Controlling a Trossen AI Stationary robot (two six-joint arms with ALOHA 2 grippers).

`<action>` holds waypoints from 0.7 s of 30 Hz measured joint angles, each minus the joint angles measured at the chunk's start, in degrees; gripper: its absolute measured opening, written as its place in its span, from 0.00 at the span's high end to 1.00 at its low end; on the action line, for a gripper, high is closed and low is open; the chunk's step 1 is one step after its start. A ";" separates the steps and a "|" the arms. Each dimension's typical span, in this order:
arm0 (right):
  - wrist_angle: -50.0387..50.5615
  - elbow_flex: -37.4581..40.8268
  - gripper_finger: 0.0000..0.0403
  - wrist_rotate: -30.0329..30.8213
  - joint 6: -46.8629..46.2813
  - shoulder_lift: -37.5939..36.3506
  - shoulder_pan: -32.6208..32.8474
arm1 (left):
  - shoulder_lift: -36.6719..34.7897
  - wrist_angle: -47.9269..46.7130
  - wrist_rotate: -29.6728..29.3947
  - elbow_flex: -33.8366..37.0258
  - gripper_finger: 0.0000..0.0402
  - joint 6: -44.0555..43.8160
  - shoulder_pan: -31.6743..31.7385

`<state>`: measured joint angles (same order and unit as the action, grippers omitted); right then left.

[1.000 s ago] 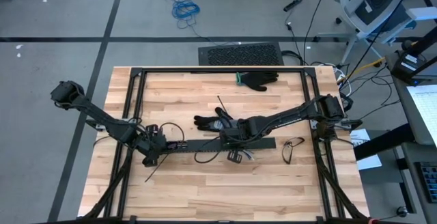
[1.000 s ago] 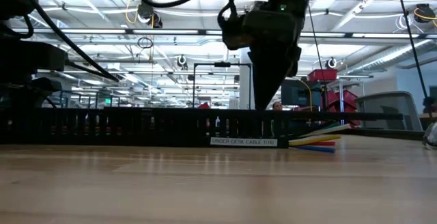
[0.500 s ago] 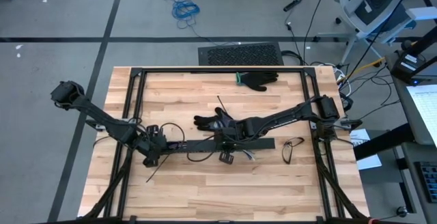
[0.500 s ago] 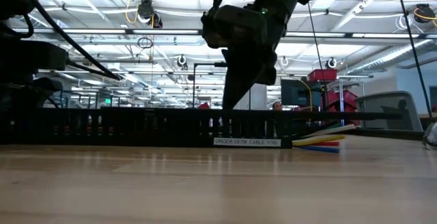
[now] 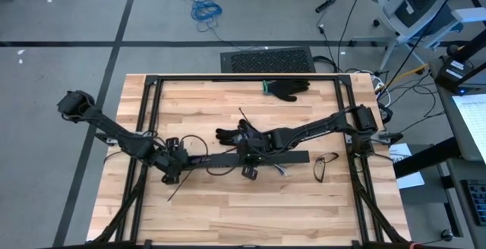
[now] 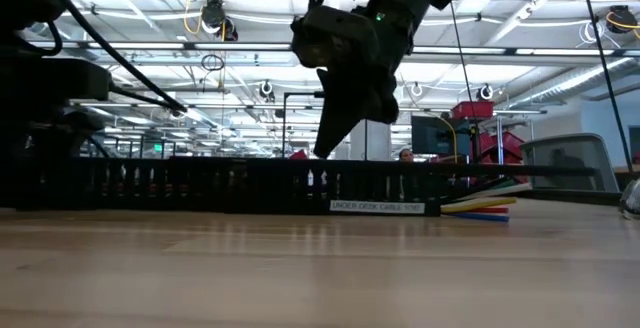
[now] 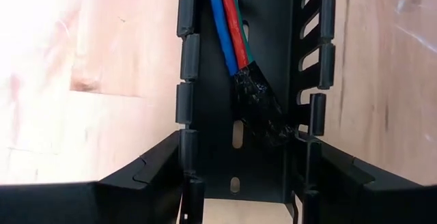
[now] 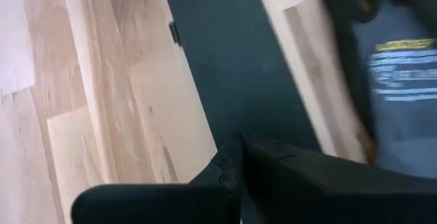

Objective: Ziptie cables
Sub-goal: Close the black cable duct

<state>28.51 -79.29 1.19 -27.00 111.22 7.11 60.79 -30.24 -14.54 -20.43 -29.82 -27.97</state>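
Blue, red, green cables

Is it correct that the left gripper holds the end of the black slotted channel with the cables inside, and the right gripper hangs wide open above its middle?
Not quite. The right gripper is shut, as the right wrist view shows. The left gripper does hold the end of the channel, with the cables inside.

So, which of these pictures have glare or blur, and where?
Left wrist view: strong glare washes out the table; the cables in the black channel stay sharp. Right wrist view: smeared throughout. Low view: bright ceiling lights leave the channel dark. High view: even light.
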 joint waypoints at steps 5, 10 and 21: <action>3.02 -3.55 1.00 0.84 1.38 -1.89 -0.01 | -0.02 -0.01 -0.33 -0.11 0.41 0.21 0.00; 8.98 -7.73 1.00 3.40 3.97 -2.48 0.69 | -0.02 0.62 -0.04 -0.11 0.41 0.39 -0.02; 14.98 -9.68 0.95 1.34 3.88 -2.58 2.17 | 0.00 2.02 0.56 -0.15 0.41 0.63 -0.02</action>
<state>43.48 -88.97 2.53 -23.11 108.64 9.28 60.80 -28.23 -13.98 -20.58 -29.19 -27.99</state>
